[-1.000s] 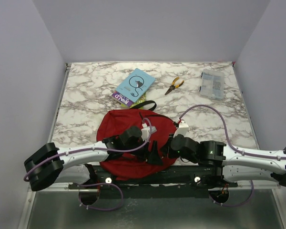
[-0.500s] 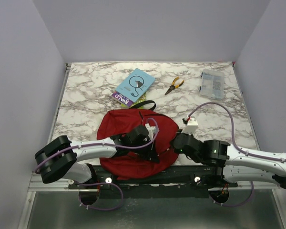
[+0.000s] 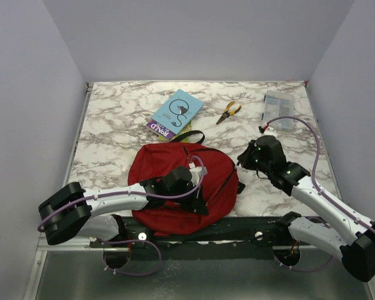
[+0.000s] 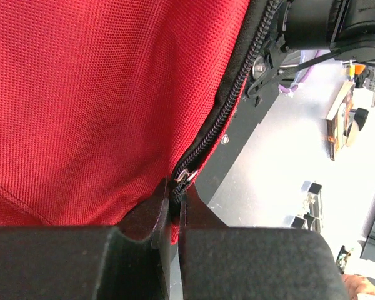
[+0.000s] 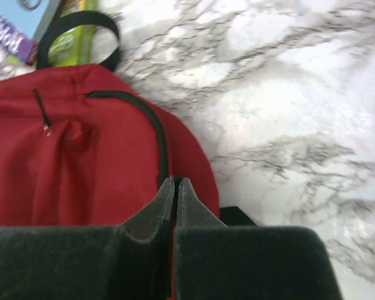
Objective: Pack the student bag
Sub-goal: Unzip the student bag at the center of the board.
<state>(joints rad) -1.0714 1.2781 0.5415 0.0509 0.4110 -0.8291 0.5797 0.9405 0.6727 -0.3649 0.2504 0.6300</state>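
Note:
The student bag [image 3: 169,181] is a dark red backpack lying flat at the table's near middle. It also fills the left wrist view [image 4: 100,94] and shows in the right wrist view [image 5: 81,156]. My left gripper [image 3: 200,205] rests on the bag's near right edge. Its fingers [image 4: 177,190] are shut on the black zipper pull [image 4: 186,176] at the end of the zipper track. My right gripper [image 3: 242,161] hovers at the bag's right edge, shut [image 5: 175,181]. A black zipper line runs up to its tips. I cannot tell whether anything is pinched there.
A blue book [image 3: 178,111] lies on a purple one [image 3: 159,129] behind the bag, by its black top handle [image 3: 187,137]. Orange-handled pliers [image 3: 227,112] and a clear plastic box [image 3: 278,109] lie at the back right. A black rail [image 3: 237,228] runs along the table's near edge.
My left gripper has closed on the zipper pull at the bag's near edge. The right arm has swung from the near edge up to the bag's right side, staying shut.

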